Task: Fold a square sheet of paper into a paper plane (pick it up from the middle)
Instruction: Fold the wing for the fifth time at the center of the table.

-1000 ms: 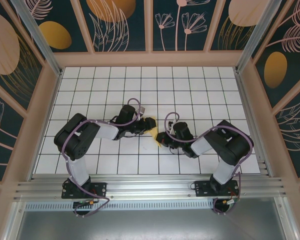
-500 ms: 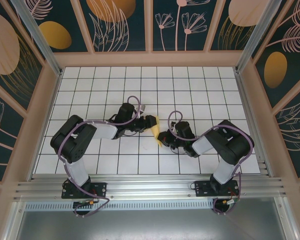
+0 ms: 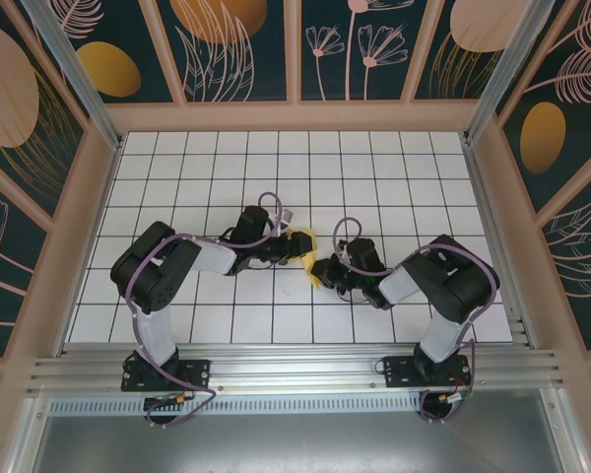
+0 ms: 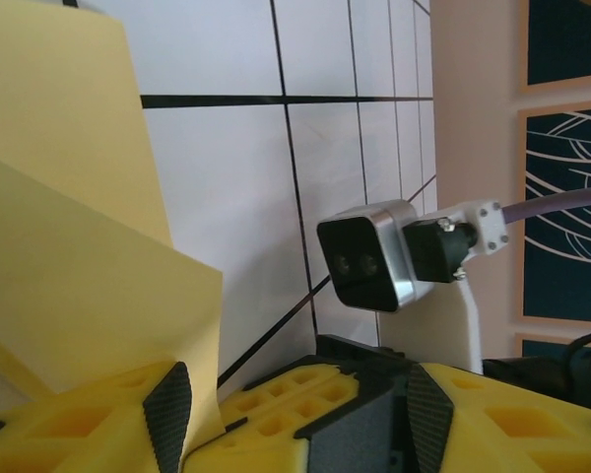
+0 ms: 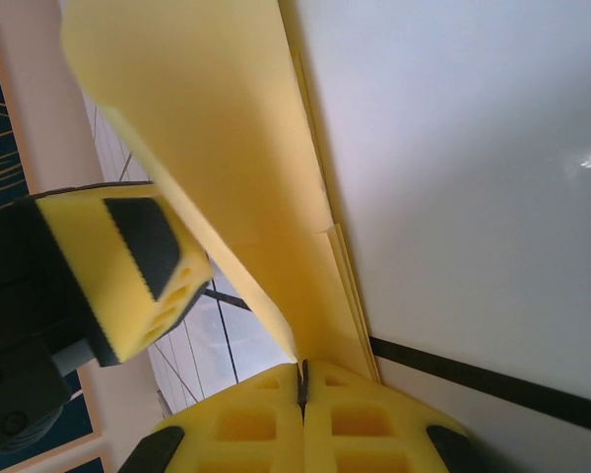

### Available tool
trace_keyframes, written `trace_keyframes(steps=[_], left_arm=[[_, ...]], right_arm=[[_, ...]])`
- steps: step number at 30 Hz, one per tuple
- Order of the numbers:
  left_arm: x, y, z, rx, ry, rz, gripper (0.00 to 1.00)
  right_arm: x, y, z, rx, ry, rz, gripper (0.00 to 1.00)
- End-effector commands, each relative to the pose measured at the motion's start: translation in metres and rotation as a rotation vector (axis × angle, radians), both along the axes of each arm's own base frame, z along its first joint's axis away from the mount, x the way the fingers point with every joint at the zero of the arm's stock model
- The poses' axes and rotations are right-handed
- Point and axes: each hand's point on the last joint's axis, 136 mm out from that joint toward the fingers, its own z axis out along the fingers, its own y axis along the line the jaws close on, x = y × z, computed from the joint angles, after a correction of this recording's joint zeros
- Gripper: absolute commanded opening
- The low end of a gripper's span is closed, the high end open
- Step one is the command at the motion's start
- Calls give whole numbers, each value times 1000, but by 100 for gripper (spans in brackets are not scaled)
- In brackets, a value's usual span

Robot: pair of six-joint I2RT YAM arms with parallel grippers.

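The yellow sheet of paper (image 3: 310,260), folded into a narrow layered strip, lies between my two grippers at mid-table. My right gripper (image 3: 325,269) is shut on its near end, its fingertips (image 5: 301,372) pinching a raised flap of the paper (image 5: 236,148) while the other layers rest on the tiles. My left gripper (image 3: 296,244) faces it from the left and is open (image 4: 295,382). The paper's edge (image 4: 69,246) stands against the left gripper's left pad (image 4: 167,414). The right gripper's closed yellow fingers (image 4: 276,404) sit between the left jaws.
The white gridded table (image 3: 394,177) is fenced by wooden rails (image 3: 295,116) and patterned walls. The right wrist camera (image 4: 369,256) hangs close in front of the left gripper. One left finger (image 5: 128,266) stands just left of the raised flap.
My left gripper has slid right, closer to the paper and the right gripper, and its jaws have widened a little. The right gripper has kept its pinch and barely moved.
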Motion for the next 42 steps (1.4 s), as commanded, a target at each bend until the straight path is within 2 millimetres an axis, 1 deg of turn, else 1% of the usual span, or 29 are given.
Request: trace_keyframes(steps=[1,4,8,13,17,20,22,24,25,30,35,37,39,41,42], left_arm=[[8,-8,2,-25,-30,-8,63],[10,-11,-2,-18,-25,-12,63],[12,-8,-9,23,-29,-6,63],[12,-8,-15,39,-22,-13,63],[12,-7,-20,54,-15,-17,63],[12,-8,-24,61,-10,-24,63],[12,-8,-24,59,-8,-26,63],[12,-10,-21,51,-13,-32,63],[13,-10,-20,50,-19,-35,63],[14,-13,-23,64,-17,-57,63],[14,-12,-35,97,2,-67,63],[11,-8,-47,134,36,-63,63],[6,-4,-59,162,69,-67,62],[12,-6,-59,180,61,-62,62],[12,-4,-62,196,66,-62,62]], right_arm=[[-6,-7,-14,-25,46,-5,2],[-5,-8,-10,-31,32,-3,6],[-5,-14,-10,-77,29,-19,13],[-7,-17,-9,-105,32,-15,16],[-9,-19,-14,-133,53,-17,16],[-8,-19,-14,-136,55,-19,15],[-7,-19,-14,-141,55,-19,12],[-7,-18,-15,-139,62,-21,5],[-7,-18,-16,-137,66,-23,4],[-10,-20,-22,-135,106,-32,3],[-14,-22,-30,-136,148,-46,2],[-15,-23,-31,-137,156,-52,3],[-14,-23,-28,-139,147,-52,4],[-12,-23,-25,-144,137,-49,7],[-12,-24,-23,-153,135,-49,9]])
